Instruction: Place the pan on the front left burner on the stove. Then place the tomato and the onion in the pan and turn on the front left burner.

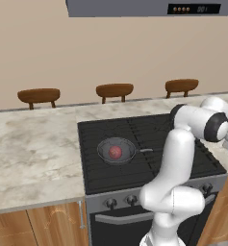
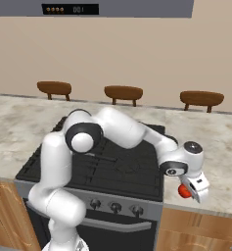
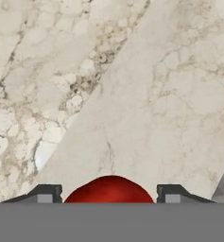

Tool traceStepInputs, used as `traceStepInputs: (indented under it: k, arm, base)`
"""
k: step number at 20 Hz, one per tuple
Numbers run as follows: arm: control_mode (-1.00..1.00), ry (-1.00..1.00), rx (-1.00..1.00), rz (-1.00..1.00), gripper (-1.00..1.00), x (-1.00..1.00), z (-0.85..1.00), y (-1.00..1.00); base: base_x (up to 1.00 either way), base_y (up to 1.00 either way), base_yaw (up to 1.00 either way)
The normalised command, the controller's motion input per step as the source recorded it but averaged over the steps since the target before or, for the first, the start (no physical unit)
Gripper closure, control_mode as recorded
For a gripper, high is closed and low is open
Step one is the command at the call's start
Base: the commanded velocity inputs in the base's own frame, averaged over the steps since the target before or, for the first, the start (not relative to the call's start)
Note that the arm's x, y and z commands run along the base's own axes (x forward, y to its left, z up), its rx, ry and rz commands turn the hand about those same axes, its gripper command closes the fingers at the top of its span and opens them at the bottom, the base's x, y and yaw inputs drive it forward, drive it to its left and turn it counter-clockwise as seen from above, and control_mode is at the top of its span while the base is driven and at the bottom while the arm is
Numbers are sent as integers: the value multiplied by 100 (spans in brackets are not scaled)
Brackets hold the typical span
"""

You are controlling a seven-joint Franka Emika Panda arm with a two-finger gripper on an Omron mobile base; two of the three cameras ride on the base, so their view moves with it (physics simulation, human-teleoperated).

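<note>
Pan (image 1: 117, 150) sits on the front left burner (image 1: 113, 161) of the stove (image 1: 149, 144), handle pointing right. Onion (image 1: 115, 152), dull pinkish-red, lies inside the pan, roughly centred.

Arm is swung out past the stove's right edge, over the marble desk (image 2: 215, 147). Tool (image 2: 188, 191) is down low near the desk's front edge, pointing at the surface.

Tomato (image 3: 109, 189), glossy bright red, is between the tool's fingers: hand view has one fingertip (image 3: 46, 194) on each side of it, with a small gap visible on both sides. Left base view has the tomato at the far right edge by the tool; right base view has it tucked against the white fingers.

Tool state: jaws set about tomato width, straddling it. Can't tell if the pads are actually touching, so can't call it a grip. Also can't tell if the tomato is resting on the desk or lifted off.

Three brown stools (image 1: 114, 90) behind the desk, hood panel (image 2: 71, 9) overhead.
</note>
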Motion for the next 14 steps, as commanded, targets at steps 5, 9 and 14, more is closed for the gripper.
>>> traceStepInputs:
  k: [5,9,14]
  arm:
    - [-100,0,0,0,100,0,-1,0]
    - [-100,0,0,0,100,0,4,4]
    - [-100,-3,0,0,100,0,43,36]
  base:
    - [0,0,0]
    - [0,0,0]
    - [0,0,0]
